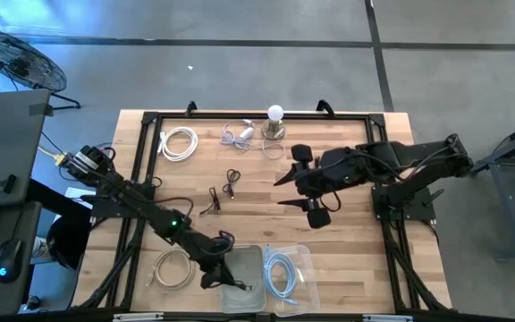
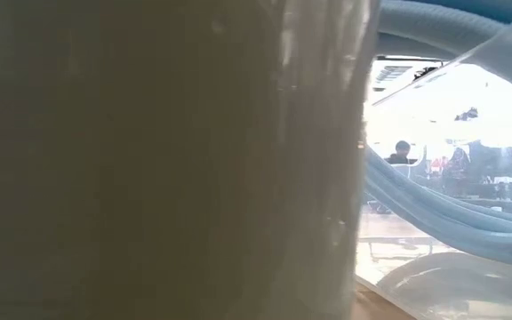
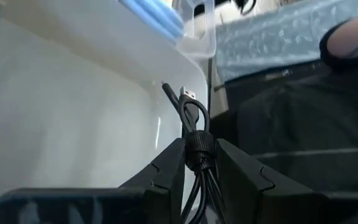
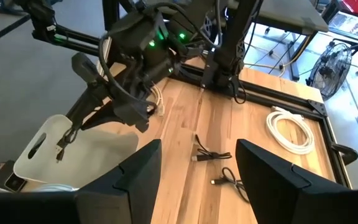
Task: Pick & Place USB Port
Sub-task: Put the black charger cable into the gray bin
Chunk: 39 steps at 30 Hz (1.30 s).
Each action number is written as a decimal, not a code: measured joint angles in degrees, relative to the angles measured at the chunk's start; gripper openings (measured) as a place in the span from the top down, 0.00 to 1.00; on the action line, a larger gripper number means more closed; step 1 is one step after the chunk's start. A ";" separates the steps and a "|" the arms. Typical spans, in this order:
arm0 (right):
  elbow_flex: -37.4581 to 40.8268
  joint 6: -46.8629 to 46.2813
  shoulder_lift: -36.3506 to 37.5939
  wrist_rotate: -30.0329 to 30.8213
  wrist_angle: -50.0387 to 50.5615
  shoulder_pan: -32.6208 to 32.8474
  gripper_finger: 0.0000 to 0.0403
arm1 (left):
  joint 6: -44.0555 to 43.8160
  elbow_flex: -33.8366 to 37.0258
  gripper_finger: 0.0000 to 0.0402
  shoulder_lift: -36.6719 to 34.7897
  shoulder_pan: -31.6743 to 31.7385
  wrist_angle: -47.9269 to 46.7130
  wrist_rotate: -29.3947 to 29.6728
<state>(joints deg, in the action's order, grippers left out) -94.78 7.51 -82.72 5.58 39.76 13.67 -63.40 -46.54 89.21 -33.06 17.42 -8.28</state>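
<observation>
A small black USB cable bundle point(image 3: 194, 124) sits in my left gripper point(image 3: 199, 149), its plug point(image 3: 188, 94) poking past the fingertips. My left gripper point(image 1: 215, 264) is at the table's near edge, over a white translucent bin point(image 1: 244, 277). The right wrist view shows the cable point(image 4: 64, 146) hanging over that bin point(image 4: 55, 155). A clear bin point(image 1: 289, 268) beside it holds a coiled light-blue cable point(image 1: 280, 273). My right gripper point(image 1: 291, 190) is open above mid-table, touching nothing. The low view is blocked by a bin wall point(image 2: 167, 160). My left gripper pinches the black cable bundle between its two fingers at the ribbed wrap band point(image 3: 197, 163) around its middle. The fingers slant down from the table's left. The plug end point(image 3: 188, 94) hangs past the fingertips over the white bin, and the bundle is lifted off the table.
On the tabletop lie a white coiled cable point(image 1: 179, 143), a grey cable point(image 1: 238, 134), a bulb-topped object point(image 1: 275, 121), two loose black cables point(image 1: 232, 182) point(image 1: 211, 201) and a cream coil point(image 1: 173, 268). A black frame rail point(image 1: 240, 116) borders the far edge. People show far behind point(image 2: 403, 151).
</observation>
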 joint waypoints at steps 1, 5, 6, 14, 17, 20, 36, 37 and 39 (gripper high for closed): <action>0.00 0.02 0.00 -0.01 -0.06 0.00 0.51 | 0.29 -0.40 0.78 0.00 0.42 -1.62 -1.25; 0.00 0.02 0.00 -0.01 -0.08 0.00 0.51 | 5.28 -3.21 0.78 0.00 2.97 -9.34 -4.81; 0.00 0.02 0.00 0.00 -0.08 0.00 0.51 | 6.63 -3.90 0.78 0.00 3.66 -10.82 -5.26; 0.00 -1.12 0.00 -0.13 0.41 0.00 0.51 | 15.64 -6.83 0.78 0.00 7.96 -15.15 -8.36; 0.00 -1.28 0.00 -0.15 0.80 0.00 0.51 | 16.92 -7.02 0.78 0.00 8.55 -15.05 -9.18; 0.00 -1.48 0.00 -0.15 1.18 0.00 0.51 | 18.23 -7.02 0.78 0.00 9.24 -14.98 -9.24; 0.00 -6.50 8.87 21.25 16.46 -0.73 0.51 | 25.64 -11.41 0.78 -3.54 15.45 -11.02 -13.73; 0.00 -7.87 9.86 21.86 17.02 -1.07 0.51 | 26.82 -12.56 0.78 -3.60 16.37 -11.51 -13.88; 0.00 -10.65 11.69 21.46 18.58 -2.24 0.51 | 29.69 -15.04 0.78 -3.71 18.43 -14.24 -13.97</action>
<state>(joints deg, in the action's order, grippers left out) -94.78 -3.14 -71.02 27.05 58.35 11.43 -33.71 -61.58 85.50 -14.63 3.18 -22.25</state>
